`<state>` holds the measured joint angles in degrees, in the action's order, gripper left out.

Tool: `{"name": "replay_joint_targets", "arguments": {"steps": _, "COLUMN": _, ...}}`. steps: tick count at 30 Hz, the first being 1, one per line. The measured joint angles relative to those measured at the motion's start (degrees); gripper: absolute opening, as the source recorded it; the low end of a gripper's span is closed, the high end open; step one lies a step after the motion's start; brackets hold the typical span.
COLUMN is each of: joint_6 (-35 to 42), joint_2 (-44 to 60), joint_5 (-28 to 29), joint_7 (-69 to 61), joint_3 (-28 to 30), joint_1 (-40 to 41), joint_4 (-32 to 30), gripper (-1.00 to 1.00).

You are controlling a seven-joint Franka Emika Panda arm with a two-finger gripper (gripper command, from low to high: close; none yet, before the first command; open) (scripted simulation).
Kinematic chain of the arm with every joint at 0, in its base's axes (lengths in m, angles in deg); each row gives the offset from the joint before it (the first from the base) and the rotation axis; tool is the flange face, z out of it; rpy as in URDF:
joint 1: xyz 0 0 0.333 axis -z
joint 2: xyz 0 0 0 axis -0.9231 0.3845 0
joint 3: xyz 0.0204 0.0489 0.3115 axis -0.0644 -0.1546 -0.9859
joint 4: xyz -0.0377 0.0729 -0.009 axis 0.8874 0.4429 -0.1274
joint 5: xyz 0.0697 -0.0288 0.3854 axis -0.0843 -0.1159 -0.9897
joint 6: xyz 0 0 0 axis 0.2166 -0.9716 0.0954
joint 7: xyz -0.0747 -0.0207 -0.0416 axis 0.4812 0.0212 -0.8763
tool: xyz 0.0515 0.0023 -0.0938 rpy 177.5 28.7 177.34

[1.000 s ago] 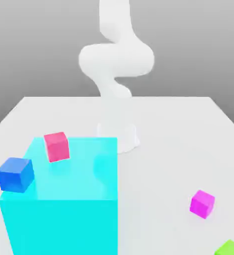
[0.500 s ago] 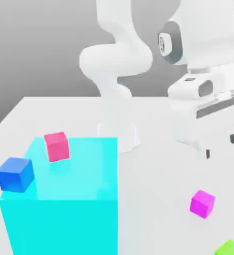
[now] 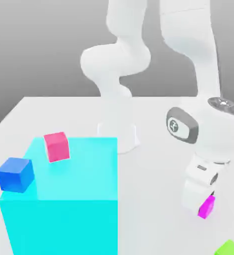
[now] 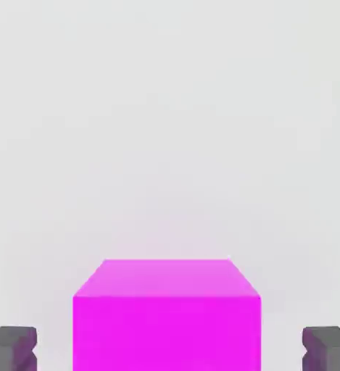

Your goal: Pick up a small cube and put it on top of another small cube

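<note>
A magenta small cube (image 3: 207, 207) rests on the white table (image 3: 153, 169) at the exterior view's right. My gripper (image 3: 204, 201) has come down over it, the white hand covering part of the cube. In the hand view the magenta cube (image 4: 167, 315) sits between the two dark fingertips (image 4: 10, 348), with a visible gap on each side, so the jaws are open and straddle it. A pink-red small cube (image 3: 57, 146) and a blue small cube (image 3: 15, 174) sit at the large cyan block (image 3: 69, 214). The pink-red one is on its top and the blue one at its left edge.
The tall cyan block takes up the exterior view's lower left. A green cube (image 3: 231, 247) lies at the bottom right corner, close to the magenta one. The arm's base (image 3: 119, 135) stands behind the cyan block at the table's middle.
The arm swung in from above on the right and dropped down onto the magenta cube. None of the cubes has moved.
</note>
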<state>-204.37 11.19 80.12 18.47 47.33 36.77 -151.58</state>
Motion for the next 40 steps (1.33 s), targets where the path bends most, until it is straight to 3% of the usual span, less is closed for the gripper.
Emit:
{"name": "replay_joint_targets", "arguments": {"steps": 6, "joint_6": 1.32, "joint_2": -1.66, "joint_5": 0.10, "joint_7": 0.03, "joint_3": -0.21, "joint_1": 0.20, "joint_4": -0.31, "gripper": -1.00}}
{"name": "replay_joint_targets", "arguments": {"steps": 12, "joint_6": 11.37, "joint_2": -13.13, "joint_5": -4.31, "joint_7": -5.53, "joint_3": -1.51, "joint_1": 2.66, "joint_4": -1.78, "gripper": -1.00}}
{"name": "replay_joint_targets", "arguments": {"steps": 19, "joint_6": 26.44, "joint_2": -24.65, "joint_5": -8.37, "joint_7": -24.73, "joint_3": 3.87, "joint_1": 13.42, "joint_4": 1.62, "gripper": -1.00}}
{"name": "replay_joint_targets", "arguments": {"steps": 31, "joint_6": 50.89, "joint_2": -44.08, "joint_5": 1.84, "joint_7": -46.83, "joint_3": 18.34, "joint_1": 28.10, "joint_4": 7.36, "gripper": -1.00}}
{"name": "replay_joint_targets", "arguments": {"steps": 33, "joint_6": 50.96, "joint_2": -44.99, "joint_5": 3.24, "joint_7": -48.69, "joint_3": 19.91, "joint_1": 29.73, "joint_4": 6.65, "gripper": -1.00}}
{"name": "replay_joint_targets", "arguments": {"steps": 36, "joint_6": 45.06, "joint_2": -42.71, "joint_5": 3.63, "joint_7": -49.52, "joint_3": 21.10, "joint_1": 30.23, "joint_4": 3.04, "gripper": -1.00}}
{"name": "replay_joint_targets", "arguments": {"steps": 37, "joint_6": 43.68, "joint_2": -42.13, "joint_5": 3.64, "joint_7": -49.63, "joint_3": 21.29, "joint_1": 30.29, "joint_4": 2.23, "gripper": 1.00}}
{"name": "replay_joint_targets", "arguments": {"steps": 40, "joint_6": 43.68, "joint_2": -42.13, "joint_5": 3.64, "joint_7": -49.63, "joint_3": 21.29, "joint_1": 30.29, "joint_4": 2.23, "gripper": 1.00}}
